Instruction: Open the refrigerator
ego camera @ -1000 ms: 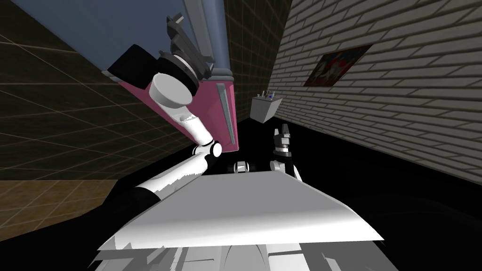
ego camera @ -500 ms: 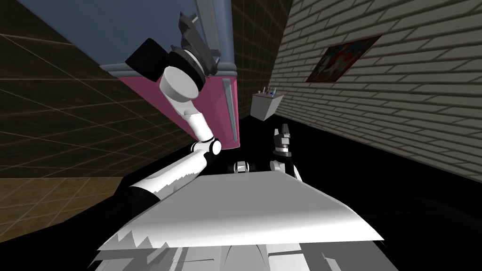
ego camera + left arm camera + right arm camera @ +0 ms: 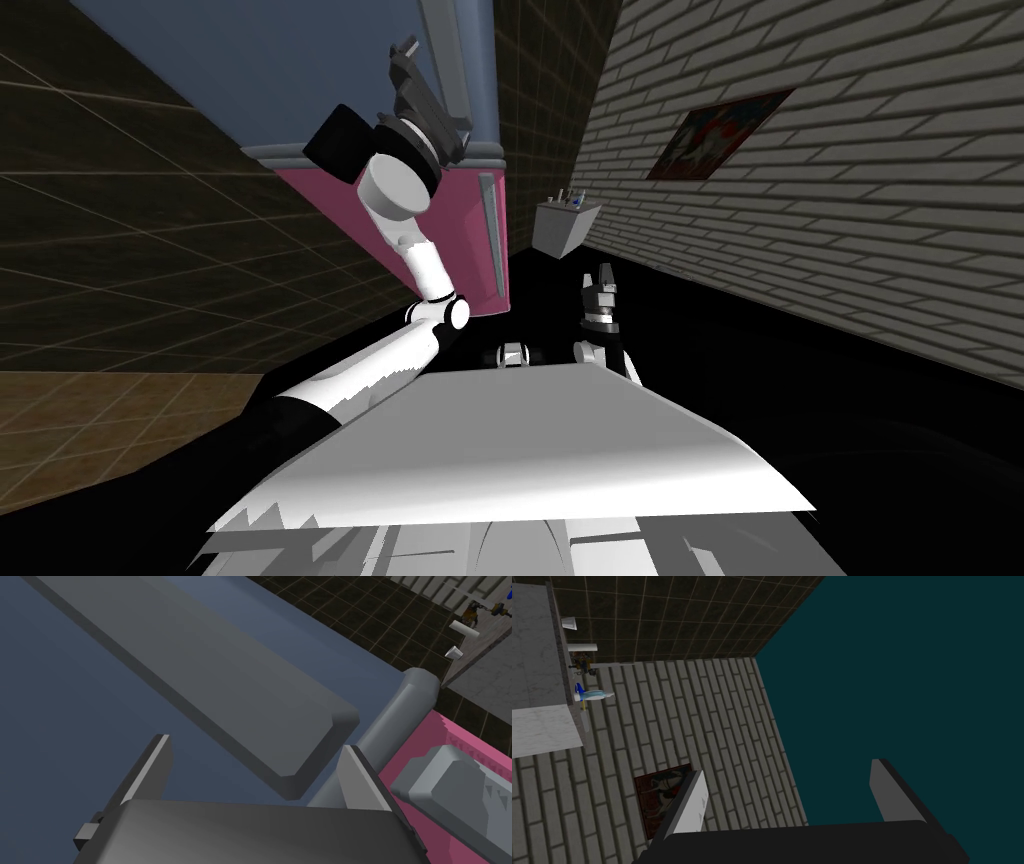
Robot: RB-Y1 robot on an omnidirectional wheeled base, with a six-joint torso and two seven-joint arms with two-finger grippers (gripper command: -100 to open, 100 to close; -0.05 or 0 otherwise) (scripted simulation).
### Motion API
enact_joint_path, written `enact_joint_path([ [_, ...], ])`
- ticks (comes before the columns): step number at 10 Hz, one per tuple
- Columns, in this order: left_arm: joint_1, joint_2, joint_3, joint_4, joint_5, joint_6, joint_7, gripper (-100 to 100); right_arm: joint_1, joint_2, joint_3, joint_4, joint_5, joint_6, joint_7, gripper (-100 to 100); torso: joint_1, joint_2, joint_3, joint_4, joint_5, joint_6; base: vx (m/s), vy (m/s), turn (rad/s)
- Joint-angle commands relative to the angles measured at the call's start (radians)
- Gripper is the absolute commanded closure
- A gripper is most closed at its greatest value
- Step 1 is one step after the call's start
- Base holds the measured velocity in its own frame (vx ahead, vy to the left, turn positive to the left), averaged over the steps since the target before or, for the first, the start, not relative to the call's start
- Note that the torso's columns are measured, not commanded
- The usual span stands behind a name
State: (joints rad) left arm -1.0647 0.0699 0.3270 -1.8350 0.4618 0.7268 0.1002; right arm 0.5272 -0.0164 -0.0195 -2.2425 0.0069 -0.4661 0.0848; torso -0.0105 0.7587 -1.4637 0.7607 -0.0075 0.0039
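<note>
A: Left arm pose?

B: Raised from shoulder, elbow bent, forearm angled up and forward. Left gripper (image 3: 420,95) at fridge (image 3: 300,60), against blue upper door (image 3: 75,701).

A: Fingers?

B: Spread wide, nothing clamped. Seen from left wrist, end of grey handle (image 3: 210,676) between them, nearer one finger; contact not discernible.

A: Fridge position?

B: Ahead and left, against dark tiled wall. Blue upper door over pink lower door (image 3: 455,230), rounded grey-blue edge at the join.

A: Handle axis?

B: Long bar, lengthwise up the upper door, running away from gripper. Lower handle (image 3: 450,786) on pink door roughly in line, just past the join. Both near the doors' right edge in head view. Slant there put down to camera.

A: Right arm?

B: Low, just past chest tip. Right gripper (image 3: 603,285) pointing forward, fingers apart, empty.
</note>
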Motion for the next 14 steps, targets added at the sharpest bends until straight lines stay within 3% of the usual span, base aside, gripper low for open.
enact_joint_path([
  [1, -0.070, 0.025, -0.063, 0.075, 0.063, -0.061, -0.012, 100, 0.000, 0.000, 0.000, 0.000, 0.000, 0.000, 0.000, 0, 0.003, 0.013, 0.009, 0.002, 0.000, 0.002, -0.247, 0.182, -0.033],
  [3, -0.070, 0.025, -0.063, 0.157, 0.064, -0.105, -0.012, 100, -0.001, 0.000, 0.000, 0.000, 0.000, 0.000, 0.000, 0, -0.001, 0.013, 0.011, 0.001, 0.000, 0.000, -0.135, 0.096, -0.012],
  [7, -0.070, 0.025, -0.063, 0.166, 0.064, -0.163, -0.012, 100, 0.000, 0.000, 0.000, 0.000, 0.000, 0.000, 0.000, 0, -0.004, -0.003, -0.001, -0.001, -0.001, 0.002, 0.007, -0.016, 0.005],
  [8, -0.099, 0.054, -0.109, 0.227, 0.107, -0.189, -0.025, 100, 0.000, 0.000, 0.000, 0.000, 0.000, 0.000, 0.000, 0, -0.002, 0.002, 0.002, 0.000, -0.001, 0.002, -0.163, 0.084, -0.020],
  [9, -0.120, 0.054, -0.122, 0.269, 0.127, -0.214, -0.025, 100, -0.001, 0.000, 0.000, 0.000, 0.000, 0.000, 0.000, 0, 0.002, 0.014, 0.010, 0.001, 0.000, 0.003, -0.231, 0.160, -0.028],
  [11, -0.124, 0.054, -0.122, 0.351, 0.127, -0.256, -0.025, 100, -0.001, 0.000, 0.000, 0.000, 0.000, 0.000, 0.000, 0, -0.003, 0.011, 0.009, 0.002, -0.001, 0.002, -0.117, 0.101, -0.015],
  [13, -0.124, 0.054, -0.122, 0.353, 0.127, -0.300, -0.025, 100, 0.000, 0.000, 0.000, 0.000, 0.000, 0.000, 0.000, 0, -0.006, -0.004, -0.002, -0.002, -0.001, 0.001, -0.011, -0.008, 0.013],
  [14, -0.148, 0.083, -0.178, 0.429, 0.183, -0.332, -0.039, 100, 0.000, 0.000, 0.000, 0.000, 0.000, 0.000, 0.000, 0, -0.005, -0.005, -0.003, -0.002, -0.001, 0.002, -0.180, 0.130, -0.022],
])
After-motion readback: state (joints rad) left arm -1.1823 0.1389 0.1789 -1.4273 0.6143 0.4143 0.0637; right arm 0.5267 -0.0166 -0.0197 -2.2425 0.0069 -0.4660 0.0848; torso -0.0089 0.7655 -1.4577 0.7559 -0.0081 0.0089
